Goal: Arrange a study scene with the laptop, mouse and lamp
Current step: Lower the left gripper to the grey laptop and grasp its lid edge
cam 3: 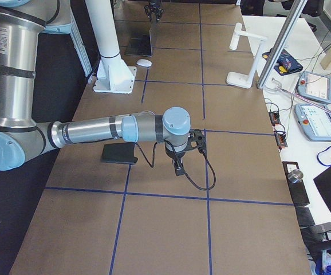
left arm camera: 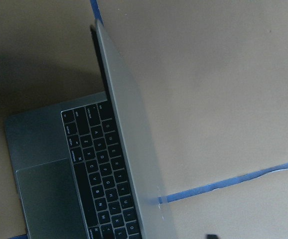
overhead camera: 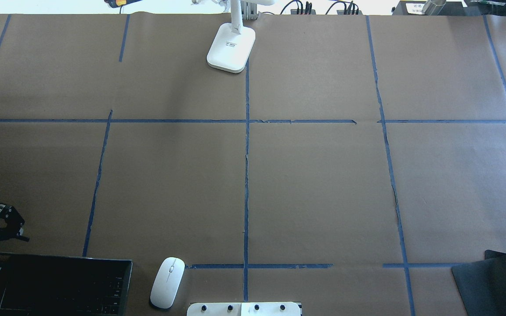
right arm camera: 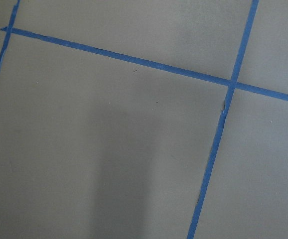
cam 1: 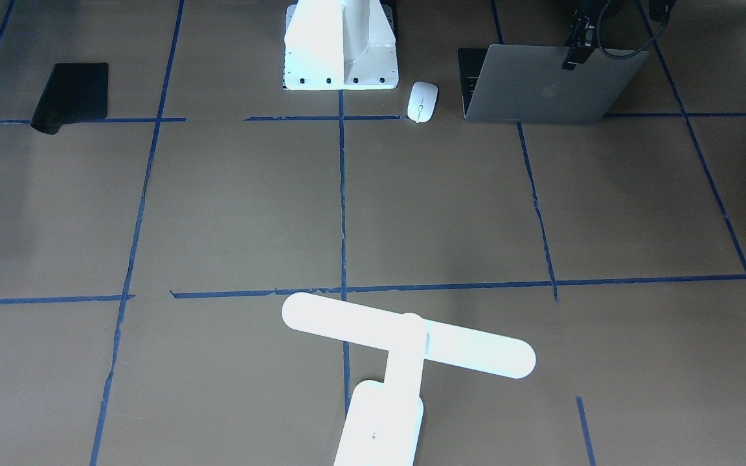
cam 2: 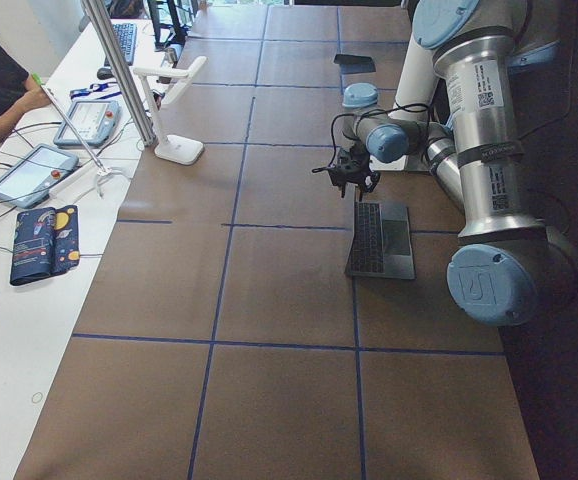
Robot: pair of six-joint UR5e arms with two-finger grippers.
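Observation:
The laptop [cam 1: 541, 90] stands open at the near left, next to the robot's base, with its lid upright and its keyboard [left arm camera: 99, 164] showing. My left gripper [cam 1: 570, 63] hovers at the lid's top edge; it looks open and holds nothing. The mouse [cam 1: 422, 101] lies just beside the laptop, towards the centre. The lamp [cam 1: 405, 343] stands upright at the far middle edge of the table [cam 1: 237, 207]. My right gripper [cam 3: 180, 166] points down over bare table on the right side, beside the black mat; it is wide open.
A flat black mat [cam 1: 72, 94] lies at the near right, one corner curled up. The white bolted pedestal [cam 1: 340, 45] stands at the near centre. Blue tape lines divide the brown table. Tablets and cables lie beyond the far edge.

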